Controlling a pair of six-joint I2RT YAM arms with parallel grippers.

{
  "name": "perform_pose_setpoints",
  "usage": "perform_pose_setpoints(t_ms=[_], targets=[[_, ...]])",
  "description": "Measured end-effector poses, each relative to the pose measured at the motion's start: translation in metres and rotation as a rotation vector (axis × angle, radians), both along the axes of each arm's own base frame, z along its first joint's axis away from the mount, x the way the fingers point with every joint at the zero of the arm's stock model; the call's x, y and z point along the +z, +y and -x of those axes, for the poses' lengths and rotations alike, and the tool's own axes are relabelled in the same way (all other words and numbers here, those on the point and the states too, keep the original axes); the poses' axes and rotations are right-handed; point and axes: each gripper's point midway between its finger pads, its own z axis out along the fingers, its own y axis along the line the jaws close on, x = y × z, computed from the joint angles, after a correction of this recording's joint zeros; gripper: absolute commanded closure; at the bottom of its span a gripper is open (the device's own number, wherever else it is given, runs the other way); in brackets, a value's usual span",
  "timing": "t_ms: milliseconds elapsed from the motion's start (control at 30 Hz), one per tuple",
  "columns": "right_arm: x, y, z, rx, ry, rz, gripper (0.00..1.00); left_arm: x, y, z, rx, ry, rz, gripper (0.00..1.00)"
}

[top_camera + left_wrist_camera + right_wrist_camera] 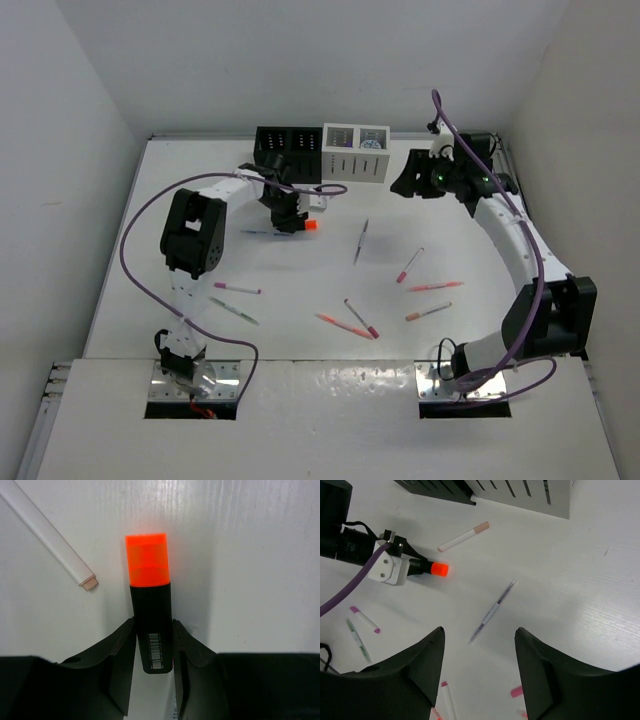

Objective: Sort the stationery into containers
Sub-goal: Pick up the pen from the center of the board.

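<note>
orange at the cap and black in the body, the highlighter (150, 610) is sitting level over the tabletop (240, 555), just in front of the black box (288, 147), its cap pointing away from the left wrist. the left jaws are standing narrow and gripping the highlighter, both fingers (117, 652) pressing on the sides of its body. whether it is resting on the surface or raised a little, i cannot tell. a white pen (464, 536) with a beige end is lying near the cap, apart from it. the white box (355, 152) is touching the black box on its right, and both are standing at the far edge of the tabletop. the right jaws are standing wide and holding nothing, hanging above the tabletop beside the right end of the white box. a grey pen (492, 611) is lying in the middle of the tabletop, well apart from both boxes. nearer the arm bases a pink pen (409, 265), a red pen (435, 287) and an orange pen (428, 311) are lying loose on the right, and a pink-tipped pen (237, 288) and a green pen (233, 310) are lying beside the left arm.
</note>
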Motion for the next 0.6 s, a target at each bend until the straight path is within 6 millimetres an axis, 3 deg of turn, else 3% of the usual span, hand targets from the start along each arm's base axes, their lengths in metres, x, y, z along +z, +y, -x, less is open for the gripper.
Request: perform_pose_setpoints(t_ms=[133, 300, 400, 600], targets=[[-0.001, 0.005, 0.002, -0.039, 0.040, -0.052, 0.39, 0.002, -0.004, 0.003, 0.075, 0.030, 0.024, 0.86], [0.004, 0.010, 0.001, -0.102, 0.083, -0.137, 0.38, 0.014, -0.012, 0.021, 0.172, 0.103, 0.079, 0.91], [0.006, 0.015, 0.001, -0.130, 0.113, -0.185, 0.38, 0.038, -0.021, 0.025, 0.238, 0.104, 0.145, 0.91], [0.012, 0.045, 0.007, -0.091, 0.137, -0.250, 0.37, 0.128, -0.042, 0.035, 0.334, 0.027, 0.339, 0.92]])
